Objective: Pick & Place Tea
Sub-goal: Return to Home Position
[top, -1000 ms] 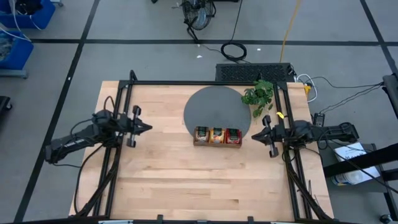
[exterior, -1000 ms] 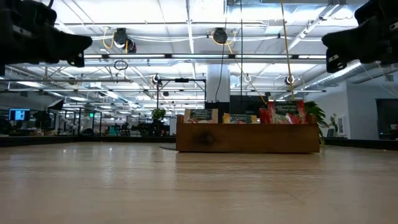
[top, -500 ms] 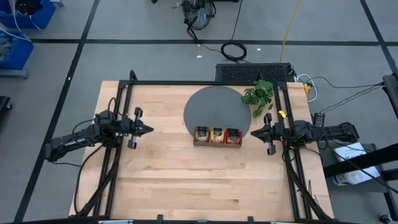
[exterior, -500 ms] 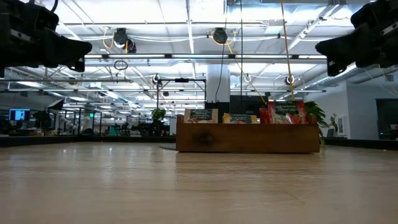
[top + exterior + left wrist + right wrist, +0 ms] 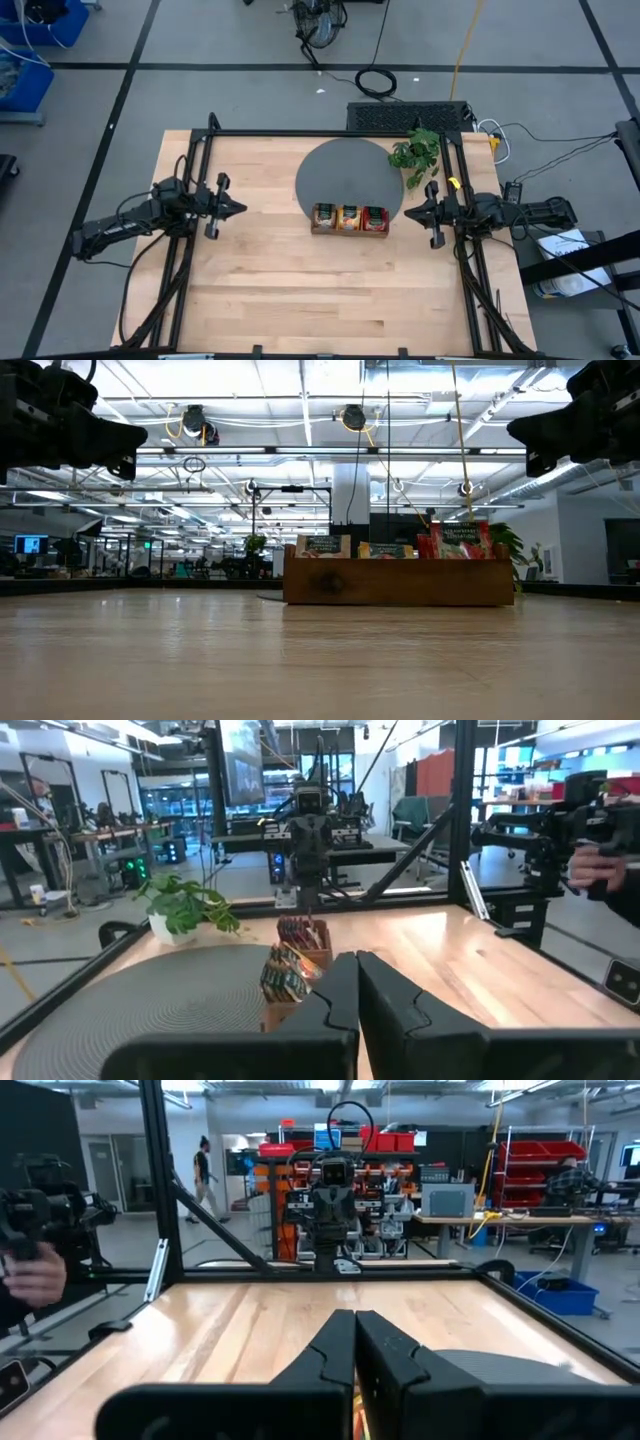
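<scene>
While tea (image 5: 350,215) fills tray (image 5: 350,233), left gripper (image 5: 240,208) well clear, right gripper (image 5: 405,213) near

The left arm (image 5: 130,218) reaches in from the left edge of the tabletop (image 5: 300,300), its forearm angled slightly up the picture toward the wrist. The left gripper (image 5: 238,208) points inward toward the middle, held level and well above the wood. In the left wrist view its jaws are pressed together, with only a thin seam between the fingers (image 5: 335,995).

The right arm (image 5: 520,212) lies almost straight across from the right edge. The right gripper (image 5: 408,214) faces the left one, also level and raised. Its jaws are closed too, the fingers (image 5: 335,1342) meeting along a narrow line. Both grippers are empty.
</scene>
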{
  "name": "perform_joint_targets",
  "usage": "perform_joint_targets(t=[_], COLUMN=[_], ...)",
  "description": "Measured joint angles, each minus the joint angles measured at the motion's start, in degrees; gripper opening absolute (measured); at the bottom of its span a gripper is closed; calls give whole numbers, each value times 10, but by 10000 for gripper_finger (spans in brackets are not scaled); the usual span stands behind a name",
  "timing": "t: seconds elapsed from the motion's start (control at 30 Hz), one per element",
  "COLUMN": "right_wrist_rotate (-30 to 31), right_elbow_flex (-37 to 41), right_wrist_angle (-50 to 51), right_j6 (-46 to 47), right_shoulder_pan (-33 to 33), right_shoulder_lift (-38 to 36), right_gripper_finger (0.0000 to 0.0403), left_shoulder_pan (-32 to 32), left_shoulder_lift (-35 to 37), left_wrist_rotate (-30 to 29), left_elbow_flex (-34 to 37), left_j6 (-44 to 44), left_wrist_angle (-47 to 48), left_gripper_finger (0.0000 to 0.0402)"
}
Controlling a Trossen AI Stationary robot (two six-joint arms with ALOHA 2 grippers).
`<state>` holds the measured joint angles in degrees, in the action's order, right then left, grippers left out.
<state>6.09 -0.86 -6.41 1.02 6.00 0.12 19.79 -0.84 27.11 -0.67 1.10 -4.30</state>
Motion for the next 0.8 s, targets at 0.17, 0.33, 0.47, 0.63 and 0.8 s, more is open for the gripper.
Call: perform_joint_targets(t=[0.17,0.33,0.47,0.63,0.8], right_wrist_rotate=[-1,-1,-1,-1,-1], right_elbow_flex=[0,0,0,0,0], right_wrist_angle=[0,2,2,2,2], right_j6=[-2,-2,-2,-2,-2], right_shoulder_pan=[0,0,0,0,0], right_shoulder_lift=[0,0,0,0,0], right_gripper_finger=[0,0,0,0,0], left_shoulder_pan=[0,0,0,0,0], left_shoulder_lift=[0,0,0,0,0], left_wrist_rotate=[0,0,0,0,0], left_elbow_flex=[0,0,0,0,0], left_j6=[1,-1,-1,-1,-1], left_wrist_angle=[-1,-2,-3,-3,-3], left_gripper_finger=[22,26,16,4,23])
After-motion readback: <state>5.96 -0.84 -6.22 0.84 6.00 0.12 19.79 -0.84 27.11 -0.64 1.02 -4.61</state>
